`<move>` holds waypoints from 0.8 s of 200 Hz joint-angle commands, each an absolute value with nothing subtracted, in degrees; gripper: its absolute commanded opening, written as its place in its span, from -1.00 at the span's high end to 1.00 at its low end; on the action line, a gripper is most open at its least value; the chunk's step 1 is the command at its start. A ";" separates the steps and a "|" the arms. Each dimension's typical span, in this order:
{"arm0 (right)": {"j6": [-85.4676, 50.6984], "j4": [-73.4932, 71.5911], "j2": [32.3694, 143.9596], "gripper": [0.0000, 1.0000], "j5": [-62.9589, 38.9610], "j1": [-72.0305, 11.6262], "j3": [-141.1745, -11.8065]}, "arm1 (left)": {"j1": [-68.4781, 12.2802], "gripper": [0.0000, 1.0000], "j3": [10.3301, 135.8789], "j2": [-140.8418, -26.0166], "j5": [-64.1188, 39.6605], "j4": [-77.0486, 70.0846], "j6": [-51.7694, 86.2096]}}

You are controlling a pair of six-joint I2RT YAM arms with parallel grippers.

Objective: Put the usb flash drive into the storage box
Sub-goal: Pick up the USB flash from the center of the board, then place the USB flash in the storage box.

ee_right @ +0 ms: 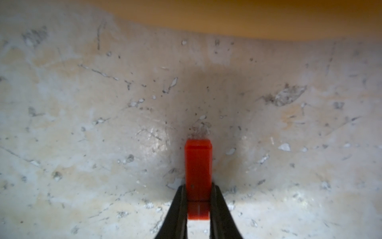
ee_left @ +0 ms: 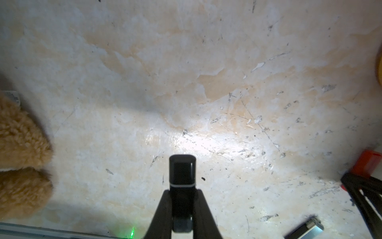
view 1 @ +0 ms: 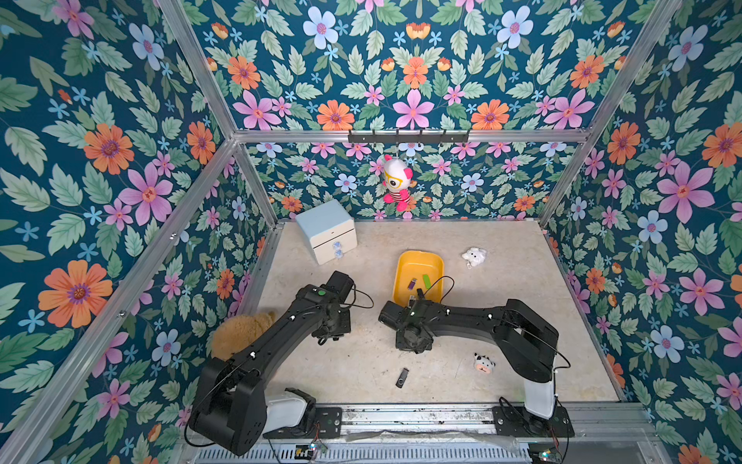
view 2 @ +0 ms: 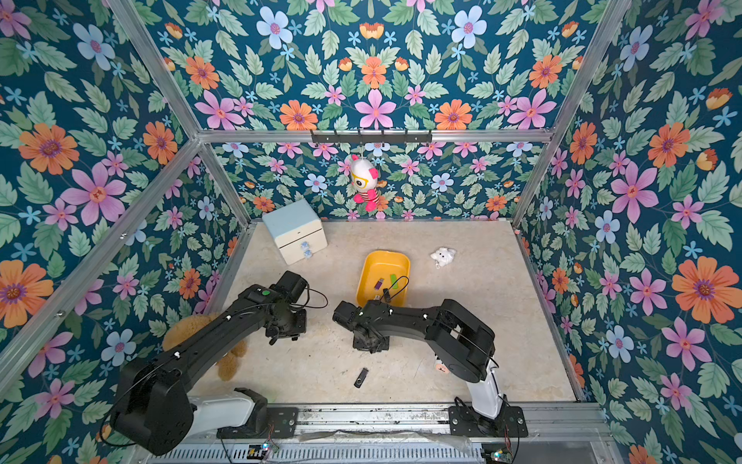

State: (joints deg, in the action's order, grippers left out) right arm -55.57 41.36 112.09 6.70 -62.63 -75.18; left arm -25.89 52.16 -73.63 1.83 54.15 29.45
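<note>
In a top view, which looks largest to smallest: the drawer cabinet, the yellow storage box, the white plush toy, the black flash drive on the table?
1. drawer cabinet
2. storage box
3. white plush toy
4. black flash drive

flash drives (view 1: 411,284) lie in the storage box (view 1: 417,261), the cabinet (view 1: 326,231) behind-left of it, another drive (view 1: 402,378) in front.

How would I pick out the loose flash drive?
Find the metal rail at the table's front edge. Just beyond it, between the two arm bases, lies a black flash drive. Unlike the other drives, it is neither in the yellow storage box nor gripped.
</note>
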 commanded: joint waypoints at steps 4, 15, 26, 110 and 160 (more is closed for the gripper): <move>-54.67 41.95 111.52 1.00 6.72 -63.18 -75.94 | -25.84 1.00 52.47 -73.65 2.41 54.42 28.74; -54.67 42.42 110.99 1.00 7.00 -63.43 -76.20 | -25.85 1.00 52.39 -73.74 2.39 54.41 28.74; -54.84 42.71 110.29 1.00 7.03 -63.48 -76.12 | -25.76 1.00 52.48 -73.83 2.37 54.36 28.66; -53.42 51.47 99.80 1.00 11.59 -64.29 -78.71 | -24.92 1.00 54.62 -75.43 2.32 54.10 28.32; -47.81 56.99 95.47 1.00 14.98 -58.74 -84.07 | -24.87 1.00 55.90 -76.74 1.76 53.35 28.30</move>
